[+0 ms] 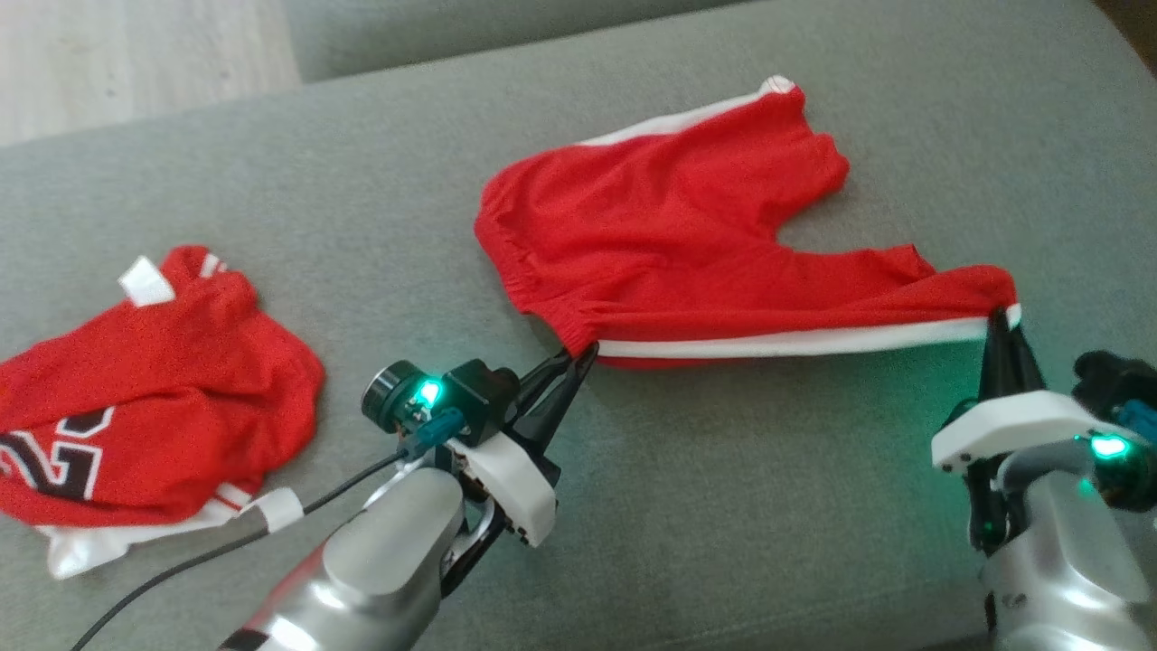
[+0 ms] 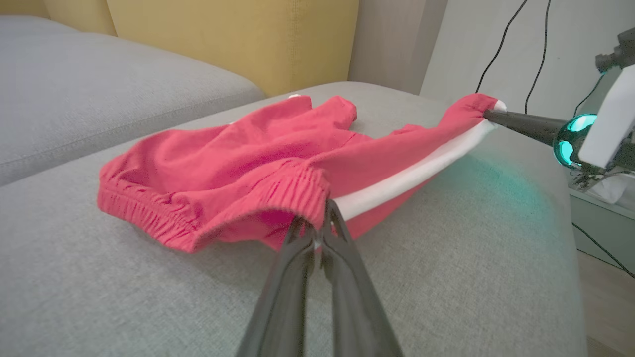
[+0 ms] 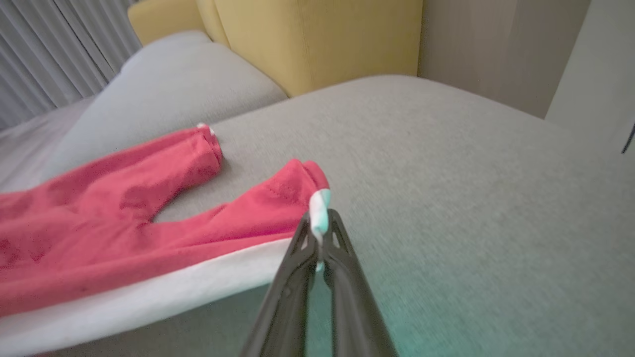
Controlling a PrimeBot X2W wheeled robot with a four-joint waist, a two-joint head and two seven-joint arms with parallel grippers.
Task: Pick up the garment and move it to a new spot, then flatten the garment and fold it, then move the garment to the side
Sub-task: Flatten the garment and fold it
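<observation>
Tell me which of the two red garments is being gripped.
The red shorts with the white side stripe: left gripper pinches the waistband, right gripper the leg hem. The crumpled numbered jersey lies apart, untouched.

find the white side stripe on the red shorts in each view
Head view: white stripe runs along the near edge of the red shorts, from centre to right.
Left wrist view: stripe slants from centre up to the right.
Right wrist view: stripe crosses the lower left.
Shared landmark: the right hand, shut on the stripe's hem end.
</observation>
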